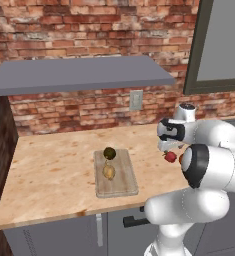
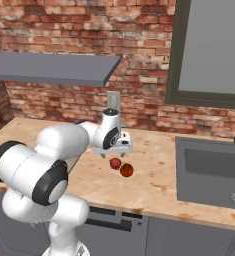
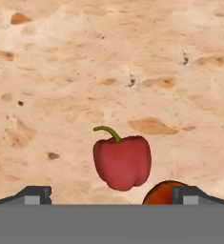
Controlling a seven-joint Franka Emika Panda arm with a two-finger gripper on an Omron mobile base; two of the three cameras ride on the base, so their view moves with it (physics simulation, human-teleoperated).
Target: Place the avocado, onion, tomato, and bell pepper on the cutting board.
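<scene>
Crimson bell pepper (image 3: pixel 122 162) is being framed between the open tool's (image 3: pixel 111 195) tips, beside the tomato (image 2: pixel 127 170) on the tabletop (image 2: pixel 159 185).

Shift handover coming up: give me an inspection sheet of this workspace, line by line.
Surface: speckled light wooden counter.
Job's things: dark olive egg-shaped avocado and tan-yellow onion on the light-brown wooden cutting board; crimson lumpy bell pepper and round orange-red tomato side by side on the counter, off the board.
Clutter: nothing seen.
Grippers: pincer above the pepper, open, holding nothing.
Cables: nothing seen.
Surroundings: red brick wall, grey shelf, grey wall outlet, grey sink.
</scene>
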